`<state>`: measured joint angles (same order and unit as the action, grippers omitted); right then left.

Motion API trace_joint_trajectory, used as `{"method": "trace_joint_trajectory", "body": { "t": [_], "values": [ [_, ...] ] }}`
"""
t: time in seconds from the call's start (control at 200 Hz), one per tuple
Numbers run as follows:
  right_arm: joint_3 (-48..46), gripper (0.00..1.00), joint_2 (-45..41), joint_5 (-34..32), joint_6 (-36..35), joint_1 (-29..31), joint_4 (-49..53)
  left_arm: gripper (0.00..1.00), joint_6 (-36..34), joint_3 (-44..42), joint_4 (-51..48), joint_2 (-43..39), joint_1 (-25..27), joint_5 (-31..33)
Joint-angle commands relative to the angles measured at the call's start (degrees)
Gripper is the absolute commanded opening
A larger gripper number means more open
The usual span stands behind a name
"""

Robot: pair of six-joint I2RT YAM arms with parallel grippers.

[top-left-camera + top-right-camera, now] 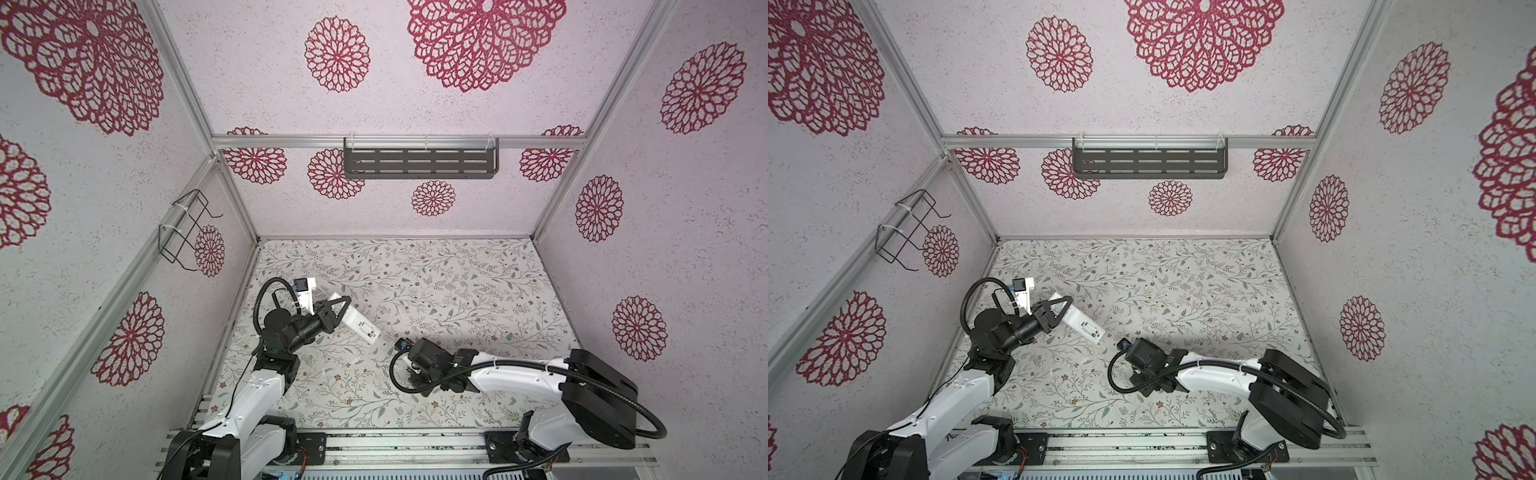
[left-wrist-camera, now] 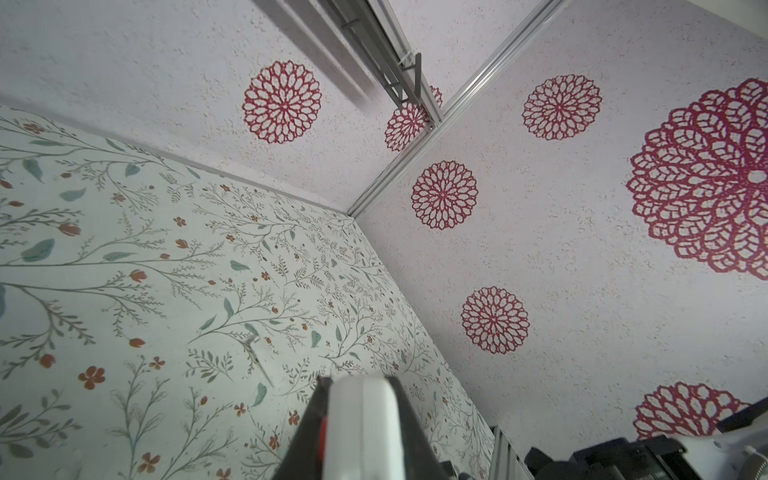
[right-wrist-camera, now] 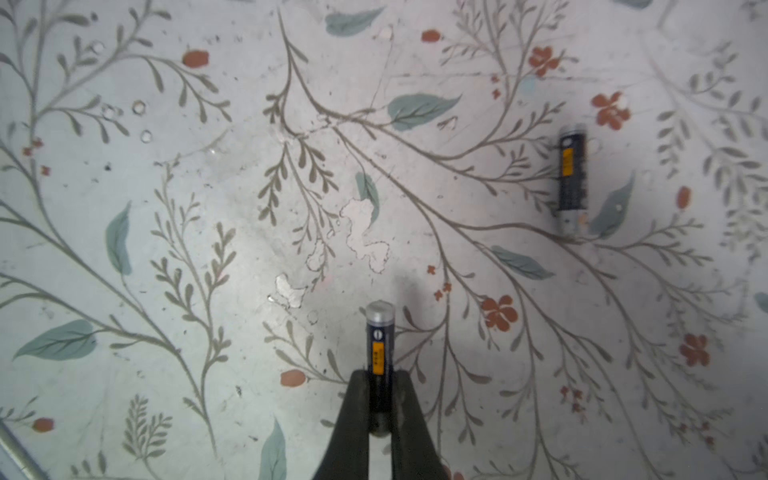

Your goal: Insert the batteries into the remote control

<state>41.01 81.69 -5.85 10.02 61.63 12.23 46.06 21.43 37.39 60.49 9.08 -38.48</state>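
Near the table's [image 1: 457, 291] left edge, the left claw [image 1: 340, 308] is closed across the white remote control [image 1: 362, 327], which is held back up with its battery recess showing. Toward the front edge, the right claw [image 3: 380, 384] is clamped tight on a dark battery [image 3: 380, 345]. A second battery [image 3: 572, 178] lies flat on the table, well apart. Each bears an orange label, its print too small to read.

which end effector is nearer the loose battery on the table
Right. The right end effector, gripping the other battery, is beside the loose battery; left end effector holds the remote control farther off.
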Motion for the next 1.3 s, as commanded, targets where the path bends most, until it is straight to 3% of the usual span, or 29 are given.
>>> {"method": "trace_joint_trajectory", "body": {
  "t": [0.0, 0.175, 0.76, 1.291],
  "values": [
    [-1.2, 0.09, -5.9, -0.5, -1.7, -0.6, -4.8, 0.00, -0.9, 2.3, 1.5, 2.6, 1.8, -2.6],
    [0.7, 0.09, -8.6, 0.3, -3.3, -1.7, -6.0, 0.00, 0.3, 3.2, 2.1, 6.5, 3.0, -3.3],
    [12.3, 0.09, -3.6, 2.8, -2.7, -2.1, -6.8, 0.00, -0.6, 7.5, -10.1, 6.2, 3.5, -1.6],
    [21.5, 0.08, 5.1, 5.3, -2.4, -2.0, 1.2, 0.00, -4.0, 8.6, -16.5, 4.3, 3.5, 1.9]
  ]
}}
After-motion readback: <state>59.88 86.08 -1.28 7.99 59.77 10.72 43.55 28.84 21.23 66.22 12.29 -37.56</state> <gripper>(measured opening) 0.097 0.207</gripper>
